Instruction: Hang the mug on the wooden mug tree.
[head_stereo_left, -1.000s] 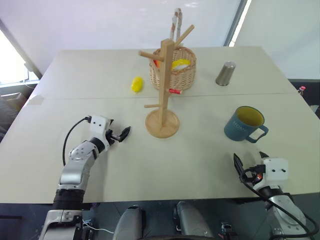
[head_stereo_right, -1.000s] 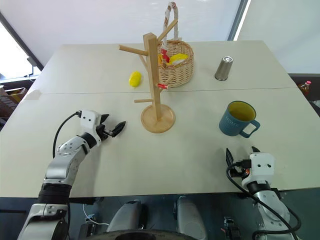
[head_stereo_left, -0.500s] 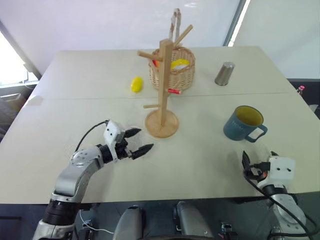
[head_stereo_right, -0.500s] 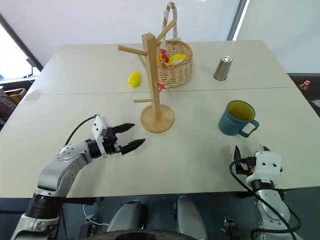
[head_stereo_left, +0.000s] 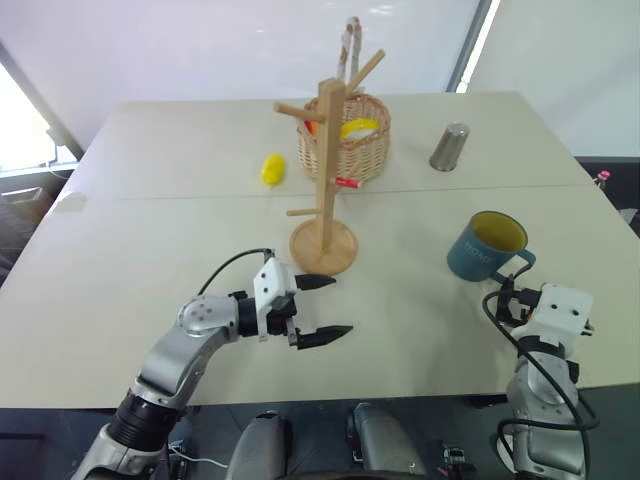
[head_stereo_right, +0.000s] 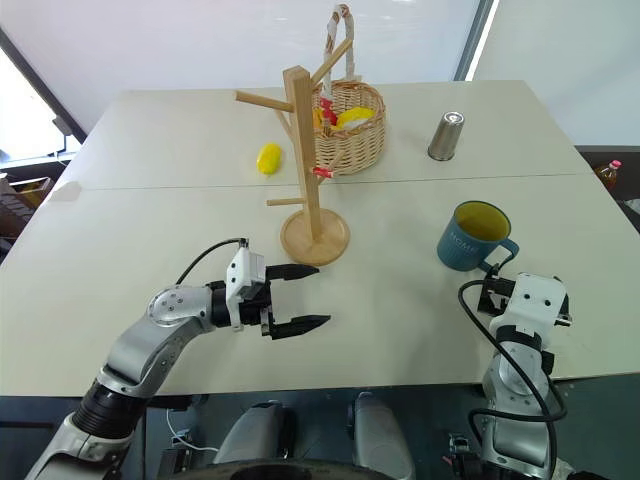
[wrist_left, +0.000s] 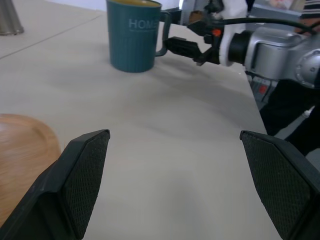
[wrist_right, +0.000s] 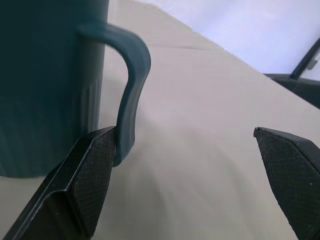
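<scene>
The dark teal mug (head_stereo_left: 487, 246) with a yellow inside stands upright on the table at the right, its handle turned toward my right gripper (head_stereo_left: 510, 298). That gripper is open just short of the handle, and in the right wrist view one finger (wrist_right: 92, 170) sits right beside the handle (wrist_right: 134, 85). The wooden mug tree (head_stereo_left: 325, 170) stands mid-table on its round base (head_stereo_left: 323, 248), with bare pegs. My left gripper (head_stereo_left: 341, 305) is open in front of the base, pointing right toward the mug (wrist_left: 134, 35), with nothing between its fingers.
A wicker basket (head_stereo_left: 350, 145) with small items stands behind the tree. A yellow fruit-like object (head_stereo_left: 274, 168) lies to its left, and a metal tumbler (head_stereo_left: 451, 146) stands at the back right. The table's front edge (head_stereo_left: 400, 400) runs close below both grippers.
My left gripper has swung right to the front of the tree base and turned toward the mug. My right gripper has moved forward, up to the mug's handle.
</scene>
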